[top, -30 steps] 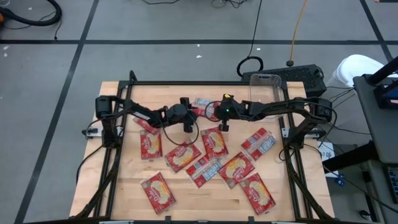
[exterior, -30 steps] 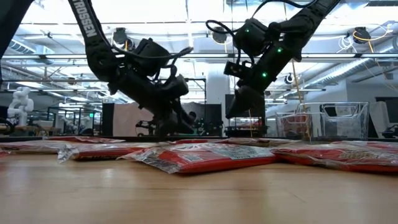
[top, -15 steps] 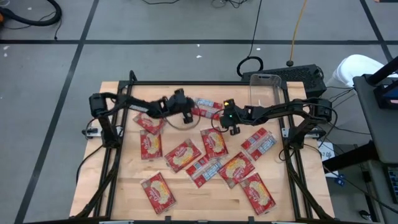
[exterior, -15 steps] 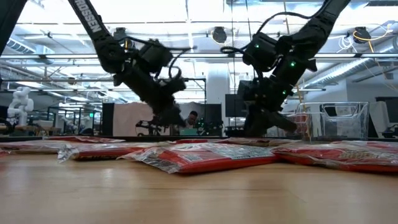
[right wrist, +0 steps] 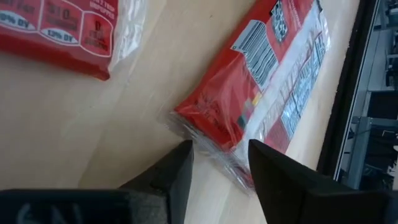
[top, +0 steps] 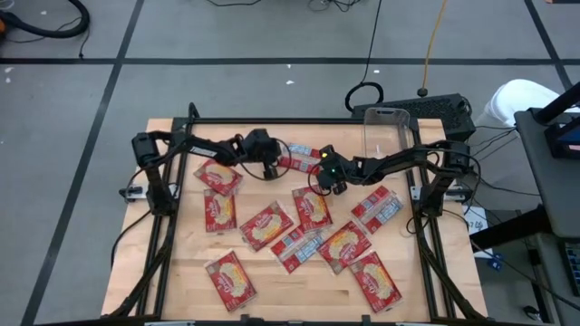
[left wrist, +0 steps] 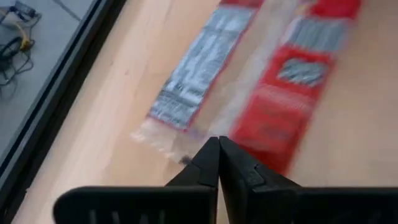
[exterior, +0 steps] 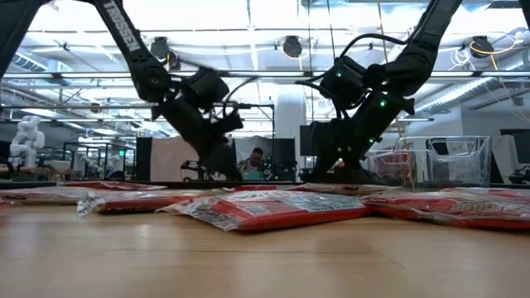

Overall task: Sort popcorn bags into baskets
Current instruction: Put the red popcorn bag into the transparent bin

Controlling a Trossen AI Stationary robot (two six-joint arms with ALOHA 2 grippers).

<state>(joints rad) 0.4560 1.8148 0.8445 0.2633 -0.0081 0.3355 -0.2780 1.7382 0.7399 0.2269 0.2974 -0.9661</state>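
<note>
A popcorn bag [top: 297,160] lies back-up on the wood near the table's far edge, grey-white print showing [left wrist: 199,62]. My left gripper [left wrist: 217,142] is shut, its tips at the bag's clear end seam [left wrist: 163,138] on the left. My right gripper [right wrist: 221,165] is open and low at the same bag's other end [right wrist: 249,81], one finger on either side of its corner. Several more red popcorn bags [top: 313,206] lie flat across the middle and near part. The clear basket [top: 385,129] stands at the far right. My left gripper's shut fingertips [left wrist: 210,155] come slanting down at the clear end seam of the bag. The fingers hide the spot, so I cannot tell whether the seam is pinched between them or only touched. The bag lies flat on the table.
A black frame rail [top: 272,121] runs along the table's far edge, close behind the bag. Another bag [top: 217,177] lies below the left arm. Beyond the far right corner sits a dark box with cables [top: 435,110].
My right gripper has come down from well above the table to just over the bag's end, rolling its wrist. My left gripper has moved toward the far edge, to the bag's left end.
</note>
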